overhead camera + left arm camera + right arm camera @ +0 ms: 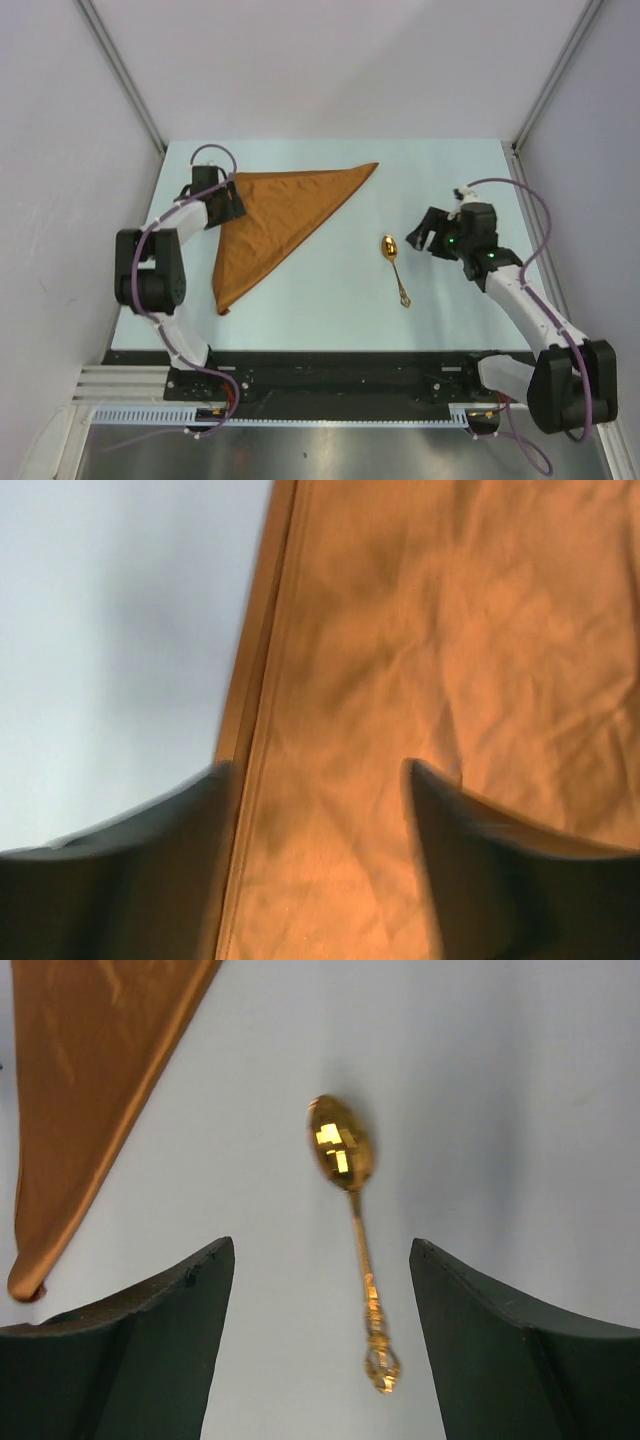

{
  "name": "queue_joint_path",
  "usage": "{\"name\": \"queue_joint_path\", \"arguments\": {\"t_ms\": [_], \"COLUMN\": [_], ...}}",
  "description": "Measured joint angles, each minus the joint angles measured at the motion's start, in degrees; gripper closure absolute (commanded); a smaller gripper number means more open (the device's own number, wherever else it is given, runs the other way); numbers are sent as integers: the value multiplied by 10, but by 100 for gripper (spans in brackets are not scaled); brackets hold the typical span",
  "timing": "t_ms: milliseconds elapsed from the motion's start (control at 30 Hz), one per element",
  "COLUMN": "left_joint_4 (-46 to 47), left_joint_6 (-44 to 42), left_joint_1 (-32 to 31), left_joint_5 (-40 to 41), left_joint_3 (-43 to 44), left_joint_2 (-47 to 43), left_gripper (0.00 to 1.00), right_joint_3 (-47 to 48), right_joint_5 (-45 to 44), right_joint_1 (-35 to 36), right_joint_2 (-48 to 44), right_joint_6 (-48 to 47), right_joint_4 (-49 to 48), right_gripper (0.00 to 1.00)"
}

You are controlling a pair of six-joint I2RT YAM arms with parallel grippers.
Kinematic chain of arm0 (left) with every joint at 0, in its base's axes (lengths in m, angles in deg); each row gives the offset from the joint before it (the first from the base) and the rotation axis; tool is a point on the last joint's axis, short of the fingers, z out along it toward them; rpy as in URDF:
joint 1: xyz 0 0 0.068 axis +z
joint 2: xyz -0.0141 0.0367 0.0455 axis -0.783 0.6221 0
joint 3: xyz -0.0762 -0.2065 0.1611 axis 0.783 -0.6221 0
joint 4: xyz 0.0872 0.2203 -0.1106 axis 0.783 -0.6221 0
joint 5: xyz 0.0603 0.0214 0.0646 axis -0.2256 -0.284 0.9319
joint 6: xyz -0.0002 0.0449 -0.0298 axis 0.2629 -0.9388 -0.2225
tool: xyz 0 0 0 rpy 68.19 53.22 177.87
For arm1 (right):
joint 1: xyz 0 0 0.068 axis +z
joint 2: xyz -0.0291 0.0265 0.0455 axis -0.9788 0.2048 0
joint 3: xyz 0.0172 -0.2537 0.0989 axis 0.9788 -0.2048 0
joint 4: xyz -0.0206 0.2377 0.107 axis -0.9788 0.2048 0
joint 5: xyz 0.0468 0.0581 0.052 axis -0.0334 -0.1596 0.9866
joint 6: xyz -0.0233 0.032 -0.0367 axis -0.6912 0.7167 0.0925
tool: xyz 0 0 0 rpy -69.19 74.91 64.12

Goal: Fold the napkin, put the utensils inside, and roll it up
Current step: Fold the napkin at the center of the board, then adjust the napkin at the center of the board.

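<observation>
Pale blue desk (330,310), grey walls (300,60) around. Holds a rust-orange shiny cloth napkin (280,215), already folded into a triangle, and a small gold metal spoon (394,268) well apart from it, not inside yet. Left gripper (228,200) open wide over the napkin's edge, right gripper (425,238) open wide by the spoon, both empty. Rolling not begun.

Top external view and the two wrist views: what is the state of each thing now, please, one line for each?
napkin: folded into a triangle, lying flat, not rolled.
gold spoon: lying on the bare table, outside the napkin, not held.
left gripper: open, over the napkin's edge, holding nothing.
right gripper: open, above the spoon, holding nothing.
</observation>
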Motion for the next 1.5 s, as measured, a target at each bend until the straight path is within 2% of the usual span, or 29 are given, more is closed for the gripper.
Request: {"name": "queue_joint_path", "arguments": {"t_ms": [200, 333, 600, 800, 1133, 1500], "left_joint_4": [60, 92, 136, 136, 121, 99], "left_joint_6": [63, 94, 144, 154, 163, 163], "left_joint_1": [-3, -5, -24, -66, -77, -77], "left_joint_5": [14, 15, 19, 12, -14, -37], "left_joint_3": [-177, -239, -316, -327, -353, -355], "left_joint_2": [-171, -238, -308, -346, -392, -423], "left_gripper": [13, 13, 12, 13, 12, 12], "right_joint_3": [19, 79, 251, 334, 431, 542], "right_joint_5": [23, 42, 101, 137, 118, 35], "right_joint_1": [146, 177, 147, 95, 59, 50], "right_joint_2": [127, 219, 452, 603, 676, 741], "right_joint_6": [41, 60, 132, 206, 234, 233], "right_joint_4": [-84, -137, -285, -355, -347, -267], "right_gripper": [24, 26, 41, 44, 50, 56]}}
